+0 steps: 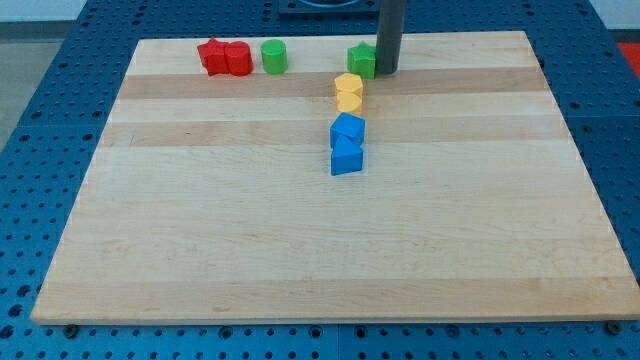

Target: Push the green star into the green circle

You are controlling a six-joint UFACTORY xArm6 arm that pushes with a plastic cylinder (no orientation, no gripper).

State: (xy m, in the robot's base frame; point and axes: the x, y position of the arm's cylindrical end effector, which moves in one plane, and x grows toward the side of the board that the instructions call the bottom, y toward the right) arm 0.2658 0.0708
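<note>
Since my tip touches the right side of the green star at the tabletop's far edge, push straight left toward the green circle, staying centred so the star cannot spin off. There are no fingers, only a rod holding nothing.

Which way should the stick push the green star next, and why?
Probably straight toward the view's left. My tip sits against the green star's right side, and the green circle lies to its left in the same row, with bare board between them.
</note>
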